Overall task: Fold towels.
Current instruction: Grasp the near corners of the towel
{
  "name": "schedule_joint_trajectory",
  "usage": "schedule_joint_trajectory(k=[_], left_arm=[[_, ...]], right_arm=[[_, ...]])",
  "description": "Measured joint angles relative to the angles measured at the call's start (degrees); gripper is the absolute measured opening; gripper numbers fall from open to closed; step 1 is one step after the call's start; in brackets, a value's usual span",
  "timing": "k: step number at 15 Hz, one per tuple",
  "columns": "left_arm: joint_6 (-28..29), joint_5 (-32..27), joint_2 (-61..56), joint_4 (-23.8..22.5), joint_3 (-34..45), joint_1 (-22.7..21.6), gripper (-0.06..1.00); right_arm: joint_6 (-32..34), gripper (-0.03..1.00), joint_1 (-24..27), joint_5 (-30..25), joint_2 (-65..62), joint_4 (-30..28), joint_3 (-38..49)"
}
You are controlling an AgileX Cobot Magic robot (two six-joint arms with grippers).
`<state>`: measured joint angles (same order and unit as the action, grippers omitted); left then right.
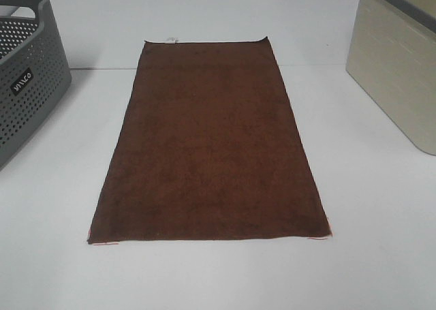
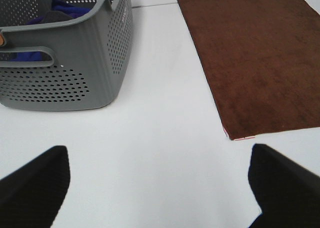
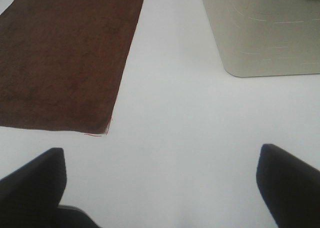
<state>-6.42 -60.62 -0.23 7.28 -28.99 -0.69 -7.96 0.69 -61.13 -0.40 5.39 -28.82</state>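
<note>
A dark brown, plain terry-cloth towel [image 1: 210, 150] lies fully unfolded and flat. Its small white tag [image 1: 171, 40] sits at the far short edge.

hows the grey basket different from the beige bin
The grey basket has perforated walls; the beige bin has solid, plain ones. The basket holds blue cloth, while the bin's inside is out of view. Both stand on the white table, flanking the brown towel.

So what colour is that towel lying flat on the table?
Plain dark brown towel, clearest from the high camera.
</note>
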Motion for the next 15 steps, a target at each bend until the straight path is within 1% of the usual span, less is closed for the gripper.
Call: schedule_joint_trajectory(k=[3,4,5,6,7,8,9,10,11,13,15], left_arm=[[0.97,0.23,0.00,0.00,0.00,0.00,0.90],[2.69,2.23,0.06,0.17,-0.23,0.00,0.90],[4.01,6.42,0.74,0.57,-0.46,0.00,0.90],[4.76,10.49,2.06,0.86,-0.52,0.00,0.90],[4.87,12.55,3.04,1.15,-0.52,0.00,0.90],[5.10,15.93,5.04,2.23,-0.23,0.00,0.90],[5.10,18.05,9.17,4.98,-0.06,0.00,0.90],[5.10,18.45,10.89,6.30,-0.06,0.00,0.90],[5.10,19.14,14.27,8.71,0.00,0.00,0.90],[5.16,21.37,22.75,14.32,0.00,0.00,0.89],[5.16,23.15,32.26,18.74,0.06,0.00,0.89]], right_arm=[[0.00,0.97,0.00,0.00,0.00,0.00,0.00],[0.00,0.97,0.00,0.11,0.00,0.00,0.00],[0.23,0.97,0.00,0.63,0.63,0.00,-0.23],[1.03,0.97,0.00,1.78,2.18,0.00,-0.80],[1.83,0.97,0.00,2.52,3.38,0.00,-1.20],[3.27,0.97,0.00,3.72,6.30,0.00,-1.89],[5.16,0.97,0.00,4.98,11.23,0.00,-2.86],[5.79,0.97,0.00,5.39,13.35,0.00,-3.15],[6.42,0.97,0.00,5.50,17.99,0.00,-3.67],[6.65,0.97,0.00,5.56,27.27,0.40,-4.30],[6.65,0.97,0.00,5.79,36.44,1.72,-4.70]])
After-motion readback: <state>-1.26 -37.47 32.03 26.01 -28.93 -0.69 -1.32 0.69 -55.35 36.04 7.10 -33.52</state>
